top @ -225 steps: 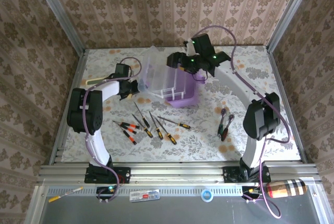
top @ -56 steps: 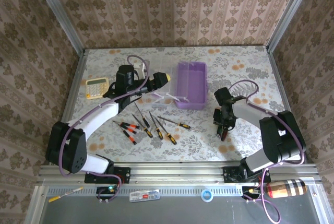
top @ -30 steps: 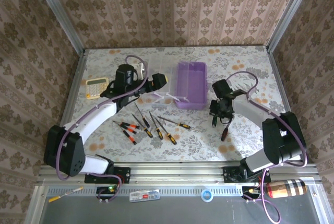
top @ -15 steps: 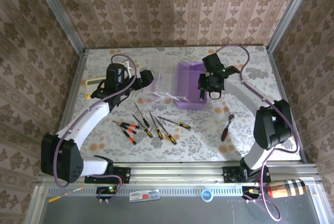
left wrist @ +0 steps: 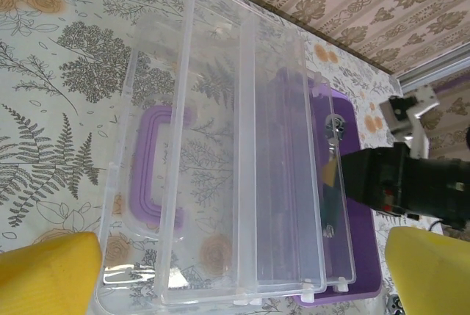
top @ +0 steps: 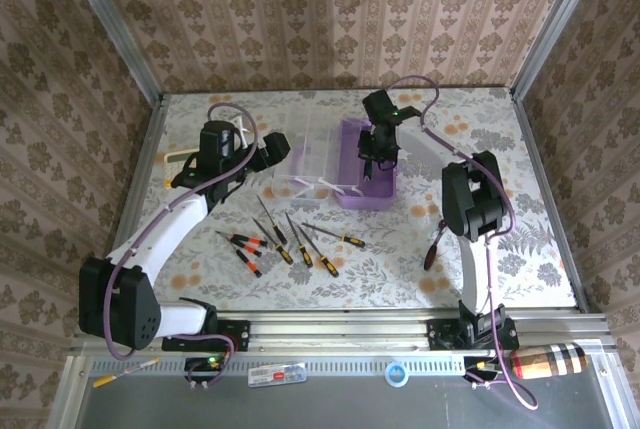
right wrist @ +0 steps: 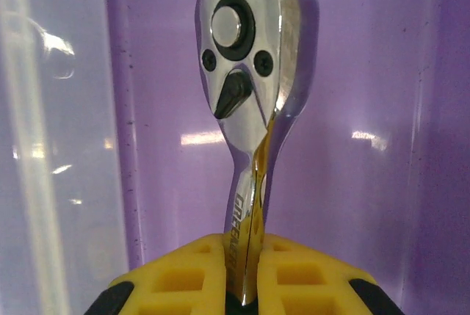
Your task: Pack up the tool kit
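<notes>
The translucent purple box (top: 366,187) of the tool kit stands open at mid table. My right gripper (top: 378,152) hangs over it, shut on the shank of a chrome ratchet wrench (right wrist: 246,43), whose head points to the back of the purple box. The yellow fingers (right wrist: 183,280) of this gripper (right wrist: 246,274) pinch it. The clear lid (left wrist: 150,161) with purple handle and the clear tray (left wrist: 286,183) lie left of the box (left wrist: 352,271). My left gripper (top: 276,149) is open beside them, its yellow pads (left wrist: 48,274) wide apart. Several black-orange and red-handled screwdrivers (top: 432,247) lie on the table.
A yellow calculator (top: 176,157) peeks out behind the left arm at the table's left edge. A metal frame rail (top: 340,324) runs along the near edge. Papered walls close in the back and both sides. Open tablecloth lies at the front right.
My right gripper has carried the ratchet wrench from the right of the table up and over into the purple box. The left arm drew back slightly to the left, still open.
</notes>
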Robot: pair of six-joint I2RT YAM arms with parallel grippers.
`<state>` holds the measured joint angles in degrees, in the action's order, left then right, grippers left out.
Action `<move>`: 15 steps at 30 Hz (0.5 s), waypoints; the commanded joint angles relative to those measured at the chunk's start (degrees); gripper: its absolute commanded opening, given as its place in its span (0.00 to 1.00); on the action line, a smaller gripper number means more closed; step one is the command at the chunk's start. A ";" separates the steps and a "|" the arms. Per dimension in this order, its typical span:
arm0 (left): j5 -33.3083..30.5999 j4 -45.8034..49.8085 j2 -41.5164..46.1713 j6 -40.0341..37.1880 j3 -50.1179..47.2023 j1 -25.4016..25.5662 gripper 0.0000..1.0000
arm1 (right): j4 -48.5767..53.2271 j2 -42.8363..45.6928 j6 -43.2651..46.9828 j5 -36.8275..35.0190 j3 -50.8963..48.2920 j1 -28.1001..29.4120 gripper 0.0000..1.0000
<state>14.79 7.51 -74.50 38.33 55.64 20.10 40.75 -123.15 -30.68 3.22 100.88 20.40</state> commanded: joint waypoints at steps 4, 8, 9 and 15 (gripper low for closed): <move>1.46 -0.65 1.11 0.48 1.49 -0.43 1.00 | -0.06 -1.43 0.48 3.49 1.82 -0.79 0.14; 1.99 -0.98 0.94 0.61 1.48 -0.45 1.00 | -0.41 -3.17 1.08 5.72 1.98 -1.10 0.15; 2.21 -1.09 0.85 0.57 1.49 -0.50 1.00 | -0.49 -3.66 0.93 6.26 2.10 -1.24 0.15; 2.53 -1.26 1.00 0.00 1.59 -0.50 1.00 | 0.20 -5.43 1.41 6.62 3.16 -1.51 0.18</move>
<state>16.32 7.31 -74.50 38.33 55.64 20.10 40.77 -127.17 -30.13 8.91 101.69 19.11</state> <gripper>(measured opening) 0.999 0.181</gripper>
